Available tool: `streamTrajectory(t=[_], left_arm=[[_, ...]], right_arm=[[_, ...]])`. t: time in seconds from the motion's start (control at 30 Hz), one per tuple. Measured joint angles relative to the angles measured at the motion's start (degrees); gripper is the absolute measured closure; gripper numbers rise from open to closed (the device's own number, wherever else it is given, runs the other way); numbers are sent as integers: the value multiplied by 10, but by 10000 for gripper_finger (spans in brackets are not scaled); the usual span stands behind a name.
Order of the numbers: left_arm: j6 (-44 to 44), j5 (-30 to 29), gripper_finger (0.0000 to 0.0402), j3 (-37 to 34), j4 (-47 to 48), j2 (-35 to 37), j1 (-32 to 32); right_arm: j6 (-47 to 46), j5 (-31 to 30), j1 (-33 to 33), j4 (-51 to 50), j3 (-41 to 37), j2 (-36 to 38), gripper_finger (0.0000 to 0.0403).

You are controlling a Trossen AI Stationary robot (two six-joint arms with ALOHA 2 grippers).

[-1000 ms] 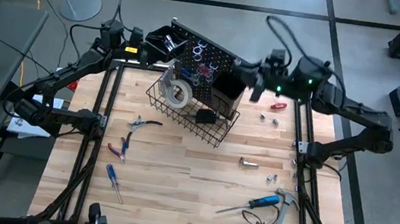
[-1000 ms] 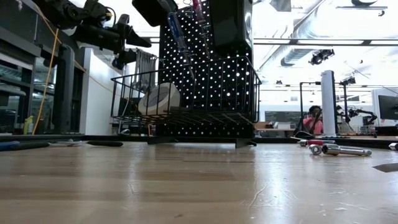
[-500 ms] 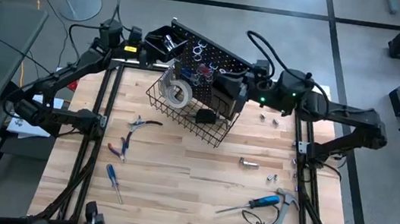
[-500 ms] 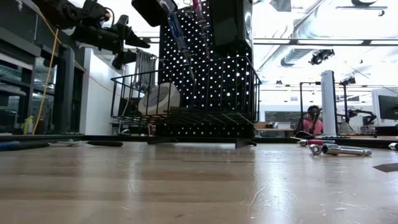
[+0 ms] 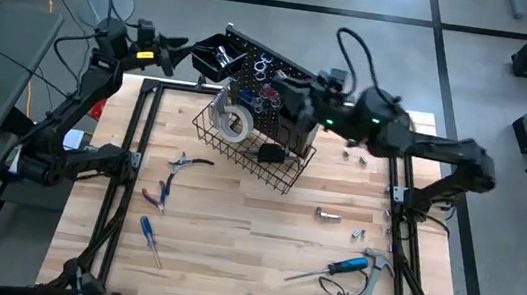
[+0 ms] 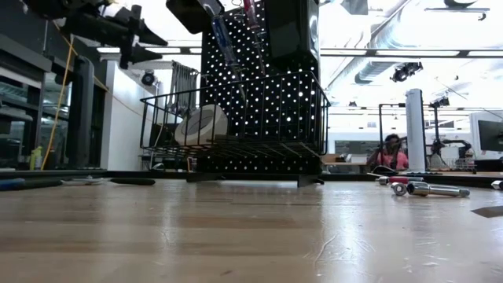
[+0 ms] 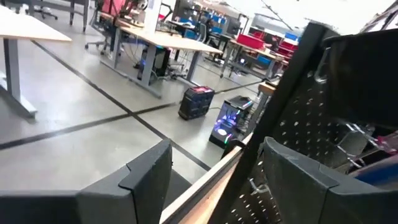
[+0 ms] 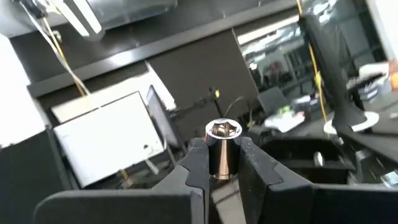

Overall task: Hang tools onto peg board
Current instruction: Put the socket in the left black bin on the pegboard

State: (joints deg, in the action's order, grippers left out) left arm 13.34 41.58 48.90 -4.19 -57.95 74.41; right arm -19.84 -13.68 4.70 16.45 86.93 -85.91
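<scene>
The peg board (image 5: 263, 72) stood at the table's (image 5: 233, 234) far edge, its wire basket (image 5: 253, 151) in front holding the tape roll (image 5: 236, 122). Pliers (image 5: 159, 193) lay left of the basket, a screwdriver (image 5: 149, 237) nearer; the hammer (image 5: 371, 274) lay near right.

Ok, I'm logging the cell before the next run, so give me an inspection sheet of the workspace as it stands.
Surface: pale wooden tabletop, no damage seen.
Job's things: peg board upright at the far edge, tape roll in its wire basket; pliers, blue-handled screwdriver and hammer lie on the table.
Clutter: small silver sockets loose on the right side.
Grippers: left gripper open beside the board's left end; right gripper shut on a silver socket over the board.
Cables: black cable loops above the right arm.
Surroundings: a person seated at benches beyond the table.
</scene>
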Motion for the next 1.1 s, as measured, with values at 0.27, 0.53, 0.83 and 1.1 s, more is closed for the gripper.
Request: streamTrajectory(t=[0.27,0.53,0.83,1.1], left_arm=[[0,-2,169,0,-8,23,0],[1,-2,169,0,-36,24,0],[40,-3,169,0,-36,24,-2],[68,-1,169,0,-34,24,-4]], right_arm=[[64,4,29,-29,238,-188,367],[66,-32,53,-201,482,-346,367],[6,-113,58,-188,444,-345,340],[6,-115,50,-220,443,-345,184]])
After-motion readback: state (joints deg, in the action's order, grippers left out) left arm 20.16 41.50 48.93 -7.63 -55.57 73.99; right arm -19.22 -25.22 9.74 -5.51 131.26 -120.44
